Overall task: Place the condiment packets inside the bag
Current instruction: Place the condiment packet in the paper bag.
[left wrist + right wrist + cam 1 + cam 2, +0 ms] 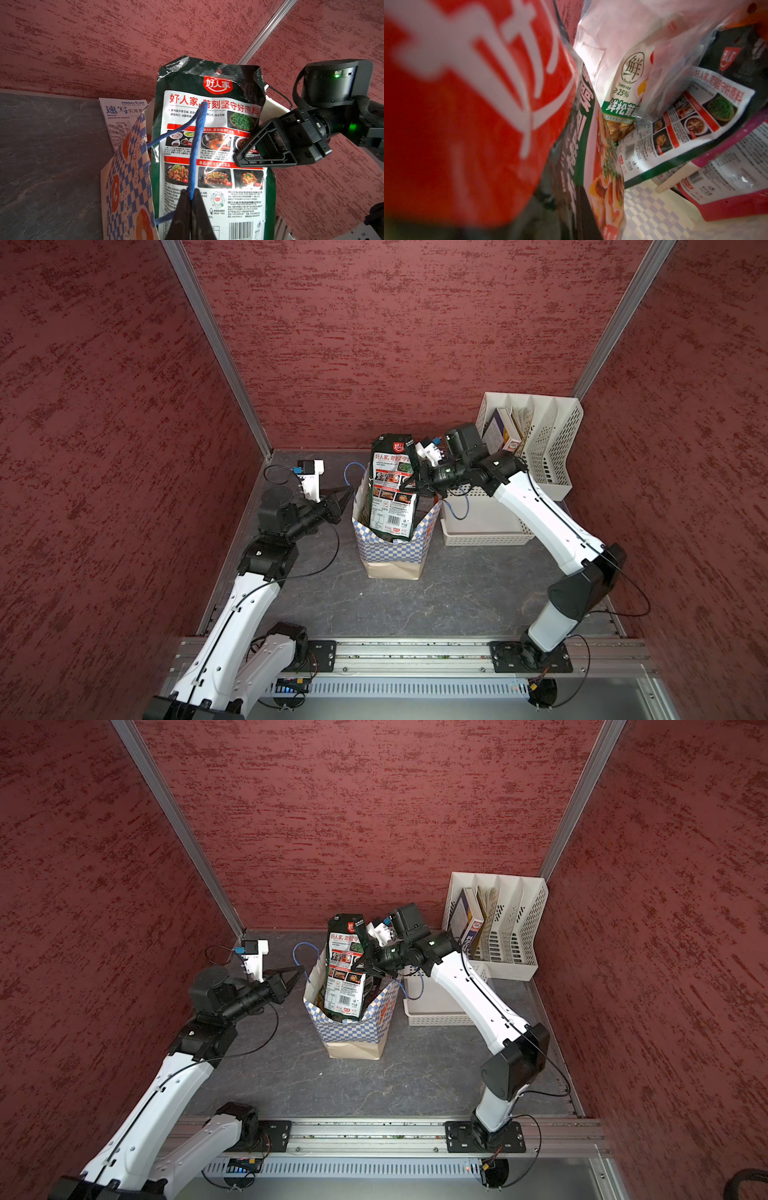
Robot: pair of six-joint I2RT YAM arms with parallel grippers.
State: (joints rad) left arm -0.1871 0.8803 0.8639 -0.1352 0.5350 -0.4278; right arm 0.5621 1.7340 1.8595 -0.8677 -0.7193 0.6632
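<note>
The task looks close to finished. The right hand (411, 485) is clamped on one edge of a tall green packet (390, 493). The packet stands upright, with its lower end inside the bag (390, 551) and its upper half above the rim. The left hand (343, 495) is closed on the bag's blue handle (195, 145) at the rim on the robot's left side, apparently holding the mouth open. The right wrist view shows other packets (685, 128) already lying inside. None lie on the counter (415, 605). The basket (482, 531) beside the bag is partly hidden by the arm, so I cannot tell whether any wait there. What is left, I judge, is to lower this packet and let it go.
</note>
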